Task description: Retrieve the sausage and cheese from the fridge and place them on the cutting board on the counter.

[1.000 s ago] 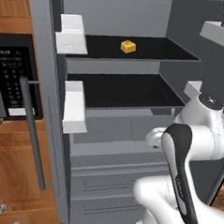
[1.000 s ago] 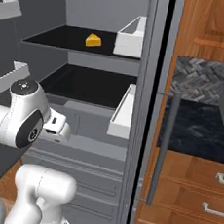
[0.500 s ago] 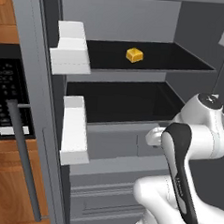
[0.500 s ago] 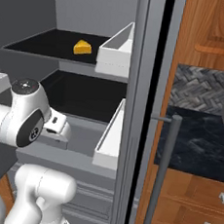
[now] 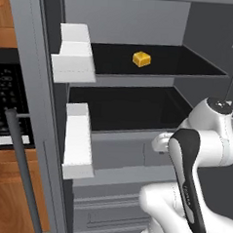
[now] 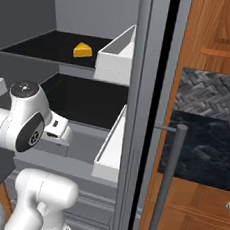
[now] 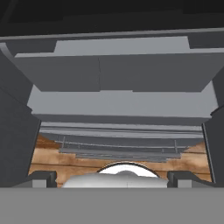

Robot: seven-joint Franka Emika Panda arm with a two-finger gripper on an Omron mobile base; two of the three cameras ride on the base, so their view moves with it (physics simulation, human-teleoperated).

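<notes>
The fridge (image 5: 111,152) stands open in front of me, with black shelves and white door bins. A yellow-orange cheese (image 5: 141,58) lies alone on the upper shelf, also seen as a wedge of cheese (image 6: 82,50) from the right. The shelf below it is bare. No sausage shows, and the cutting board is out of view. My gripper (image 7: 113,178) is open with nothing between its fingertips (image 7: 41,177); it is held low and faces the grey drawer fronts (image 7: 118,74), well below the cheese. A stretch of dark marbled counter (image 6: 204,146) lies right of the fridge.
White door bins (image 5: 73,52) jut out on the left door and white bins (image 6: 116,54) on the right door. The black microwave (image 5: 6,107) sits left of the fridge. A vertical bar handle (image 6: 167,183) stands close on the right, and wooden cabinets (image 6: 197,216) run under the counter.
The whole picture has shifted and grown: the base has driven closer to the open fridge. The arm holds the same folded pose and the cheese stays on its shelf.
</notes>
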